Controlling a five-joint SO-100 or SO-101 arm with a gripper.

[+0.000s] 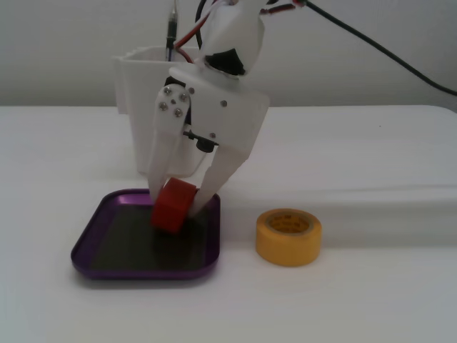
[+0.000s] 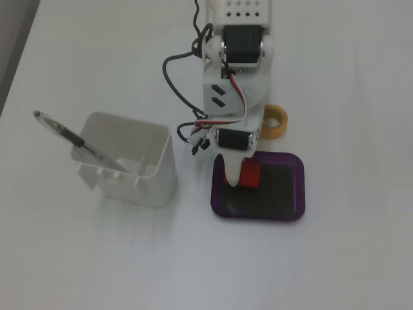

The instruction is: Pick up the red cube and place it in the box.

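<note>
The box [image 1: 93, 254] lies nearest in a fixed view, with the tape roll [image 1: 288, 236] just beside it on the right. Over the box's far part the gripper [image 1: 179, 204] has its jaws clamped on the tilted cube [image 1: 172, 205], low above the dark bottom. Picking looks done; release remains. Behind the box stands a white container [image 1: 136, 78]. No writing is readable.
</note>
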